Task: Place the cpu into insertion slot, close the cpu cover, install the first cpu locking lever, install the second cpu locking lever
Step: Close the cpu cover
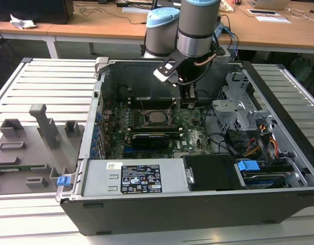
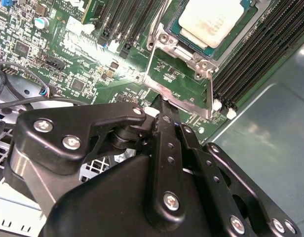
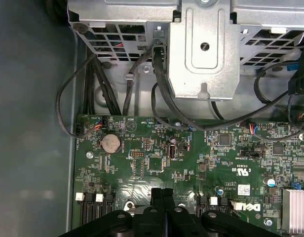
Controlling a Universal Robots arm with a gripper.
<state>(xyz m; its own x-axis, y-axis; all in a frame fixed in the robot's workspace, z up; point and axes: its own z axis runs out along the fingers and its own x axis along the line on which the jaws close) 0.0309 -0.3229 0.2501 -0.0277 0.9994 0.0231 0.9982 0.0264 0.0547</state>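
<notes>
Hand [image 2: 163,101], fingers pressed together with nothing visibly between them, sits low inside the computer case [image 1: 198,214] over the green board [image 3: 157,163], its tip at the free edge of the cpu cover [image 2: 189,102]. That cover stands swung open beside the insertion slot [image 1: 147,118], where the cpu [image 2: 211,19] already lies. Thin, stiff and light, it probably pivots easily if pushed at that free edge, clear of the fragile chip.

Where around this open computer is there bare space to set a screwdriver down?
The slatted table is bare beyond the grey fixture tray, toward the wooden desks, and on the exterior view's right of the computer case. Inside the case it is crowded: motherboard, cables and the hand.
</notes>
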